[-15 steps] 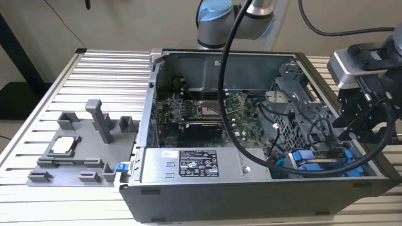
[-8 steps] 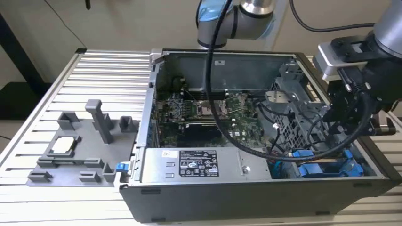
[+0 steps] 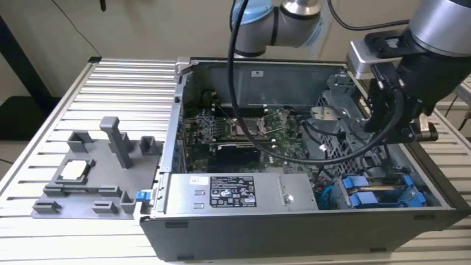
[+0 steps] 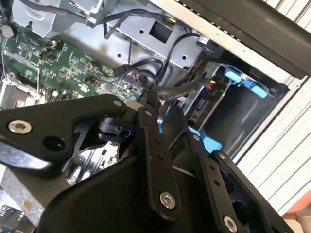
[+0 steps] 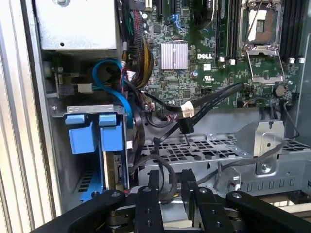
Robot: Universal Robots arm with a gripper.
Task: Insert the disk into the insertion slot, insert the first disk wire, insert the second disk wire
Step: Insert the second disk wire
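Gripper (image 5: pixel 170 178) is hovering, and whether my fingers (image 5: pixel 148 199) are pinching anything I cannot tell. Disk (image 5: pixel 116 170) is already sitting in the insertion slot (image 5: pixel 90 108), so I am judging the first-wire step in hand, calling for a square approach — black wires (image 5: pixel 214 97) and perforated cage (image 5: pixel 218 148) are crowding the room.

Your arm (image 3: pixel 442 22) is built of smooth silver-grey tubes, and the far joint carries a pale blue cap (image 3: pixel 257 14). Below the tube you have a bulky black wrist housing (image 3: pixel 434 77), with a light grey bracket (image 3: pixel 364 55) bolted on its left side. A thick black cable (image 3: pixel 230 72) hangs in a long loop and runs back to the wrist. In the second wrist view your claw (image 4: pixel 160 116) is matte black, made of flat, round-ended link bars (image 4: pixel 158 160) pinned with silver screws (image 4: pixel 167 199).
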